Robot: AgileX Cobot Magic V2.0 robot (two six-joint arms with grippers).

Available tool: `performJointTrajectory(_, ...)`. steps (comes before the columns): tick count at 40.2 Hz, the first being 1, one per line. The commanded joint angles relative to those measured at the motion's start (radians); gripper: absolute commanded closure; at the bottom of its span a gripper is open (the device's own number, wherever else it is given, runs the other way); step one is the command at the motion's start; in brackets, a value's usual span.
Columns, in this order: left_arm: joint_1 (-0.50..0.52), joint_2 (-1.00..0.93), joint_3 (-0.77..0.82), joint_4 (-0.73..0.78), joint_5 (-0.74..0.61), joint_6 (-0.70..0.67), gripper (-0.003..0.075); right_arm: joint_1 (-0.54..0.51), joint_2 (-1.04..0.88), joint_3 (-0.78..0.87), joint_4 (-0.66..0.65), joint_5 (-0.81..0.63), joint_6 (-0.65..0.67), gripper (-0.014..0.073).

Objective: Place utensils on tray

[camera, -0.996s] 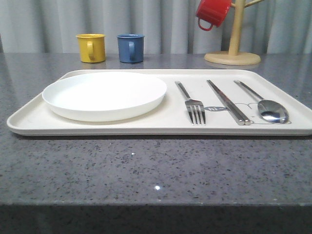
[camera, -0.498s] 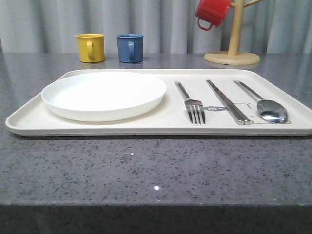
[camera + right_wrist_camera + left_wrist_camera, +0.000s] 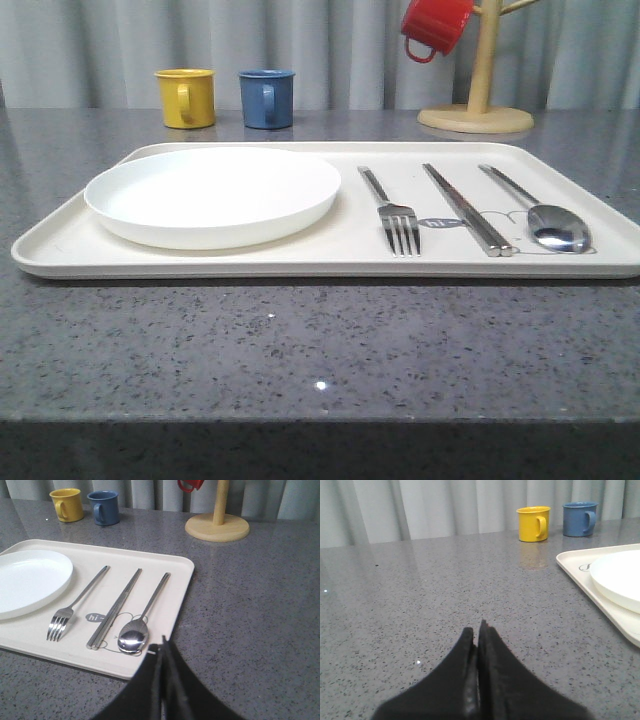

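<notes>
The cream tray (image 3: 340,255) lies across the grey table. On it rest a white plate (image 3: 212,195) at the left, then a fork (image 3: 393,212), a pair of chopsticks (image 3: 467,208) and a spoon (image 3: 545,214) side by side. In the right wrist view the fork (image 3: 75,605), chopsticks (image 3: 114,610) and spoon (image 3: 142,617) lie parallel on the tray (image 3: 165,562). My right gripper (image 3: 162,642) is shut and empty, just off the tray's near right corner. My left gripper (image 3: 476,632) is shut and empty over bare table, left of the tray (image 3: 575,575) and plate (image 3: 620,577).
A yellow cup (image 3: 187,97) and a blue cup (image 3: 267,98) stand behind the tray. A wooden mug stand (image 3: 478,110) holds a red cup (image 3: 436,25) at the back right. Grey curtain closes the back. Bare countertop lies in front of the tray.
The tray and its contents have shifted very slightly left in the front view between one second ago and half a second ago; since then nothing has moved.
</notes>
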Motion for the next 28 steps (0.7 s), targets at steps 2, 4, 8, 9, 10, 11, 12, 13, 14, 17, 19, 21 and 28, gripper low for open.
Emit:
performJointTrajectory(2,0.001,-0.021,-0.004,-0.011,-0.085,-0.007,0.0738,0.0,0.01,-0.026,-0.013,-0.074,-0.009,0.0655)
performJointTrajectory(4,0.001,-0.021,-0.004,-0.011,-0.085,-0.007,0.0738,0.0,0.01,-0.026,-0.013,-0.074,-0.009,0.0655)
performJointTrajectory(8,0.001,-0.021,-0.004,-0.011,-0.085,-0.007,0.0738,0.0,0.01,-0.026,-0.013,-0.074,-0.009,0.0655)
performJointTrajectory(9,0.001,-0.021,-0.004,-0.011,-0.085,-0.007,0.0738,0.0,0.01,-0.026,-0.013,-0.074,-0.009,0.0655)
performJointTrajectory(10,0.001,-0.021,-0.004,-0.011,-0.085,-0.007,0.0738,0.0,0.01,-0.026,-0.013,-0.074,-0.009,0.0655)
performJointTrajectory(11,0.001,-0.021,-0.004,-0.011,-0.085,-0.007,0.0738,0.0,0.01,-0.026,-0.013,-0.074,-0.009,0.0655)
performJointTrajectory(12,0.001,-0.021,-0.004,-0.011,-0.085,-0.007,0.0738,0.0,0.01,-0.026,-0.013,-0.074,-0.009,0.0655)
performJointTrajectory(13,0.001,-0.021,-0.004,-0.011,-0.085,-0.007,0.0738,0.0,0.01,-0.026,-0.013,-0.074,-0.009,0.0655)
performJointTrajectory(14,0.001,-0.021,-0.004,-0.011,-0.085,-0.007,0.0738,0.0,0.01,-0.026,-0.013,-0.074,-0.009,0.0655)
performJointTrajectory(17,0.001,-0.021,-0.004,-0.011,-0.085,-0.007,0.0738,0.0,0.01,-0.026,-0.016,-0.074,-0.009,0.0655)
performJointTrajectory(19,0.001,-0.021,-0.004,-0.011,-0.085,-0.007,0.0738,0.0,0.01,-0.018,-0.049,-0.086,-0.011,0.0655)
performJointTrajectory(21,0.001,-0.021,-0.004,-0.011,-0.085,-0.007,0.0738,-0.007,0.002,0.005,-0.071,-0.114,-0.012,0.0655)
performJointTrajectory(28,0.001,-0.021,-0.004,-0.011,-0.085,-0.007,0.0738,-0.119,-0.063,0.151,-0.014,-0.266,-0.052,0.0655)
